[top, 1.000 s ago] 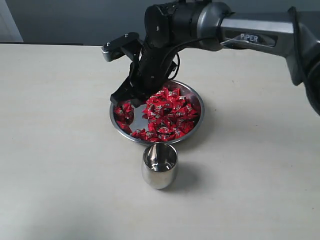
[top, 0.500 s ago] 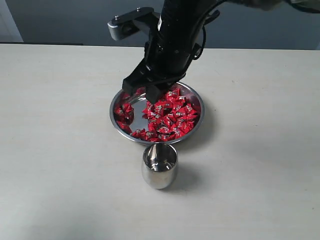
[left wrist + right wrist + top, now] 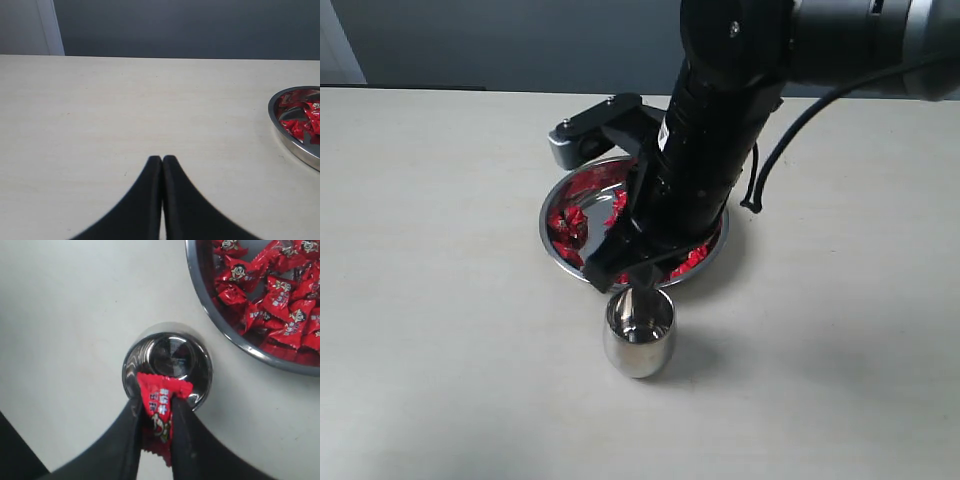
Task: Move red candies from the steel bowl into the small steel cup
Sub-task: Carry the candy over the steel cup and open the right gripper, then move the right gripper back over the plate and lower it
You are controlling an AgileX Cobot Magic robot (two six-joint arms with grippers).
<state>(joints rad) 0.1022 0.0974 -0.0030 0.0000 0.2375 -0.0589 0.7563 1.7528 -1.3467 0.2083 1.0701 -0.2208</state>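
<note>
Mid-transfer, at the drop: holding one candy (image 3: 159, 410) just above the cup (image 3: 131, 360), over its rim rather than its middle, with the other candies (image 3: 280, 305) lying in the bowl (image 3: 216, 315) just beside the cup, which looks empty so far. Next, by the look of it, calls for a small shift toward the cup's middle and then parting the grip, so as to land the candy inside and not on the surface (image 3: 440, 350). Right fingers (image 3: 131, 430) narrowly apart, clamped on the wrapper's sides; left fingers (image 3: 150, 190) pressed together, holding nothing, above bare surface away from the cup.
</note>
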